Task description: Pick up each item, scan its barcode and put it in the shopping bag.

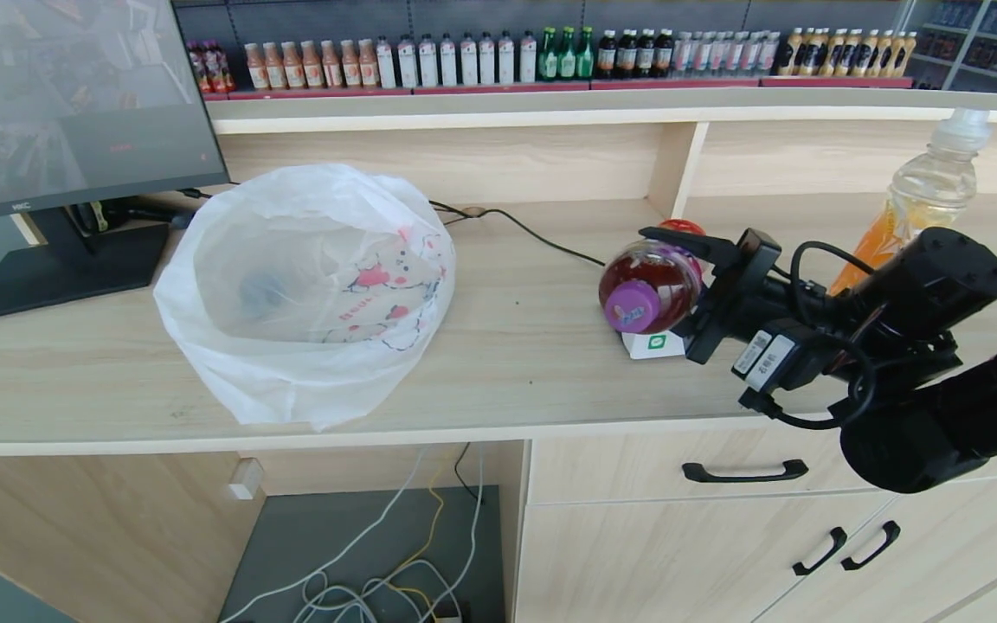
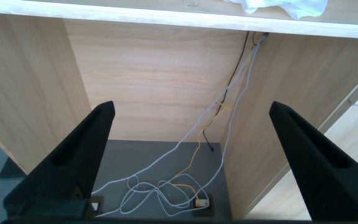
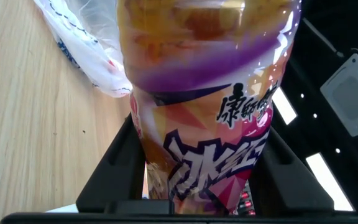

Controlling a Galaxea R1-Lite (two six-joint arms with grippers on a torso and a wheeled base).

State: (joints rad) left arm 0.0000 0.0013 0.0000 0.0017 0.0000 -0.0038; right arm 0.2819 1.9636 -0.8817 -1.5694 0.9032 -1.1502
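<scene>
Left gripper: hangs below the counter's front edge, fingers spread wide with nothing between them. Past it, loose cables lie in the recess under the counter.
Counter: pale wood. It carries every task item.
Shopping bag: white plastic, on the left half of the counter close to the front edge, with its mouth gaping upward. The pink print is on the bag itself.
Right gripper: over the right half of the counter, clamped on the red tea bottle.
Bottle position: held just above a small white block that bears a green mark. I cannot tell whether the two touch.
Bottle axis: nearly level, with the purple cap pointing toward the front edge and a little left.
Deciding relation: the bag lies to the left of the held bottle, well apart along the counter. The right arm already has the bottle, so it is the arm placed to carry it across. The bottle will probably need tipping cap-down or base-down to drop into the mouth.
View differences: the right wrist view shows the jaws on either side of the bottle's label wrap, with the bag beyond. The head view adds the cap and the white block beneath.
Farther back: an orange drink bottle stands upright behind the right arm. A monitor stands at the left back corner.
</scene>
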